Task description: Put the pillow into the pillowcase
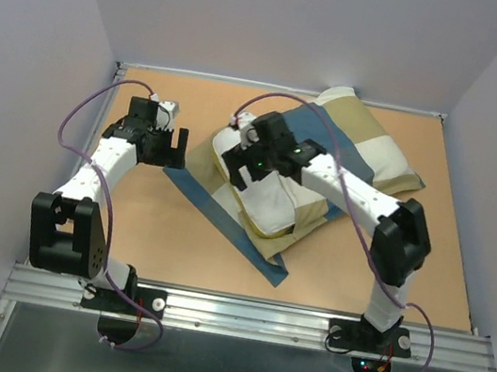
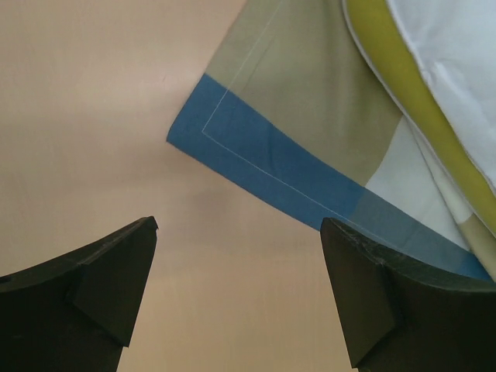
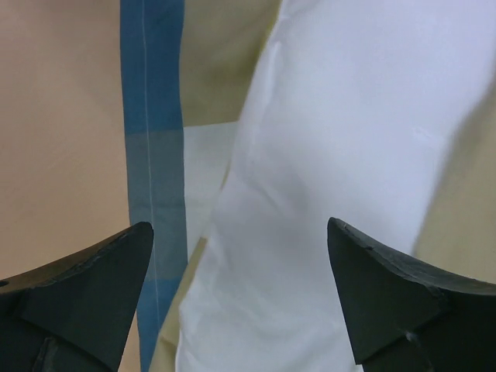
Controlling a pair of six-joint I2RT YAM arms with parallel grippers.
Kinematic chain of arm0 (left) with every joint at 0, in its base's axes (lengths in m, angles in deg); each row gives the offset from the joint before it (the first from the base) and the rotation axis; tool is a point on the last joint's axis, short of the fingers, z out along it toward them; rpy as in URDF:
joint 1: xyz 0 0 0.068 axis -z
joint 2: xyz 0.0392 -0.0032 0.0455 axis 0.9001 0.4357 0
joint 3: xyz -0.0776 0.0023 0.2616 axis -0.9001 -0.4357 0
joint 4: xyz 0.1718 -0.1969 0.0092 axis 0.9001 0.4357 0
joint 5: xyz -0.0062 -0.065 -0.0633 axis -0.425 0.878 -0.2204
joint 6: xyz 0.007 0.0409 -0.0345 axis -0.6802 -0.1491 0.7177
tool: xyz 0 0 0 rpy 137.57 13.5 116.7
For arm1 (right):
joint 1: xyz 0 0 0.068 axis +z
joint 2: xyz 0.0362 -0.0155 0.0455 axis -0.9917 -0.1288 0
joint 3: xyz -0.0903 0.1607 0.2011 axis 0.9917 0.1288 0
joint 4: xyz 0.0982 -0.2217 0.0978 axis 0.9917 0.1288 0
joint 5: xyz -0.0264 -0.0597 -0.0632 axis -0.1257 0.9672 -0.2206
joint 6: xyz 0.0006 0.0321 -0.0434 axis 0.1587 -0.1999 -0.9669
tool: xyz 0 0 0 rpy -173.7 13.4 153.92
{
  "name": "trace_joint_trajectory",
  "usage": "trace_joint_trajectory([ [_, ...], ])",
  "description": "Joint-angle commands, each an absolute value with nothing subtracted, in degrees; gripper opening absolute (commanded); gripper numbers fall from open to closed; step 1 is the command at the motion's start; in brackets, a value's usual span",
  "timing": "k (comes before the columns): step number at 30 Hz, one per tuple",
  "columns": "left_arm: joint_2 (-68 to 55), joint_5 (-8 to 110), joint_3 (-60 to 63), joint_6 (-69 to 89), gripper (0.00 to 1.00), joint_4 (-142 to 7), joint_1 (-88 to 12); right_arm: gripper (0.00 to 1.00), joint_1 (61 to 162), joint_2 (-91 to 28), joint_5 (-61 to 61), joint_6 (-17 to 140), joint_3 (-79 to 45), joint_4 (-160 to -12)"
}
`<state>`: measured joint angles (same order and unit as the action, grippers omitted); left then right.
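Pillow (image 1: 278,208) seen lying on pillowcase (image 1: 369,149), at middle of tabletop (image 1: 154,237). Left fingers (image 2: 105,279) held spread near blue corner; right fingers (image 3: 387,294) spread over pillow. Both judged soft, light, floppy; pillowcase best pinched at hem, pillow at yellow-green edge.

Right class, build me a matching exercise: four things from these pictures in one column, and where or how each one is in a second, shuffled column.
Column one
1. pillow
2. pillowcase
3. left gripper
4. right gripper

Column two
A. open, over white fabric
B. spread on the table, underneath
C. open, over bare tabletop by a blue corner
D. lying on top of the patterned cloth

Pairs: 1-D, 2-B, 3-C, 4-A
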<state>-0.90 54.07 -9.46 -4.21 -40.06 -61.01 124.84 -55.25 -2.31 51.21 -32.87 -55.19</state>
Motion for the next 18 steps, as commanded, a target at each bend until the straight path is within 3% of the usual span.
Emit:
trace_joint_trajectory([
  [1,-1.95,50.97,-11.01,3.07,0.99,-41.60,-62.75,0.99,130.66,-61.80,14.40,48.34,-40.28,-51.85],
  [11,5.59,51.42,-12.25,8.17,0.99,-47.39,-62.24,1.00,132.52,-73.33,31.19,48.96,-44.16,-53.77],
  [18,14.83,43.07,-9.53,8.79,0.99,-51.79,-54.25,0.96,132.43,-73.59,32.88,50.18,-40.21,-54.57],
])
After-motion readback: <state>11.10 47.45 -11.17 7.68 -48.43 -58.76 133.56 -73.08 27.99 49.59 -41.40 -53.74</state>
